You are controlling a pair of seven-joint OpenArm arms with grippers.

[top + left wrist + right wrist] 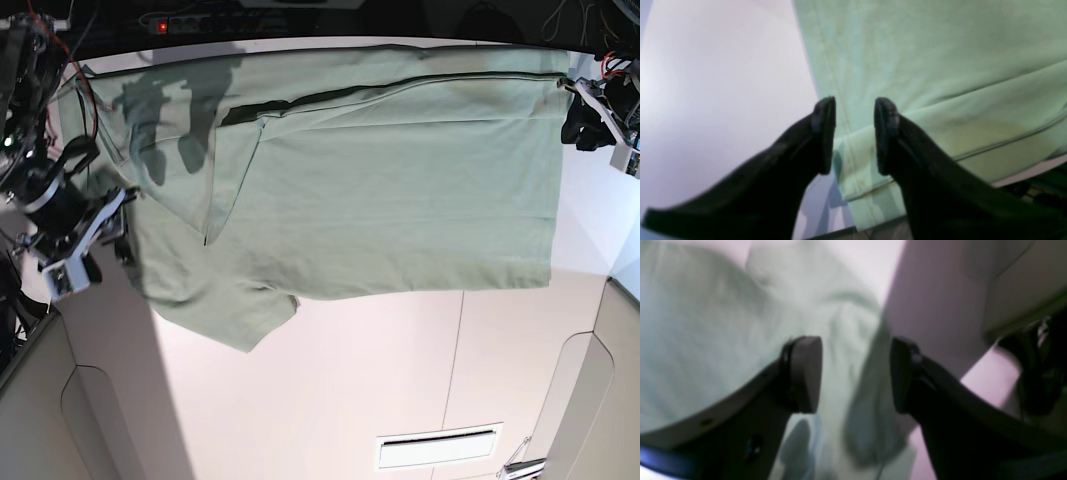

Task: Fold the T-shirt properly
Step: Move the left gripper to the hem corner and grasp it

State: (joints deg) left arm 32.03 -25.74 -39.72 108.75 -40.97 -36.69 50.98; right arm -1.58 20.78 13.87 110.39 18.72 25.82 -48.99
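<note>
The base view is bright and mostly crisp, with pale, slightly pinkish light on the worktop (340,400) and darker corners. A long soft shadow runs down its left side, and smaller dark shadows fall on the shirt (400,200) near the upper left. The left wrist view has a cool, lavender cast; the cloth's seams are fairly clear, while the dark fingers (821,136) in the foreground are soft and the lower right corner sinks into darkness. The right wrist view is heavily blurred throughout, its top edge bright, its right side dim and shadowed.
</note>
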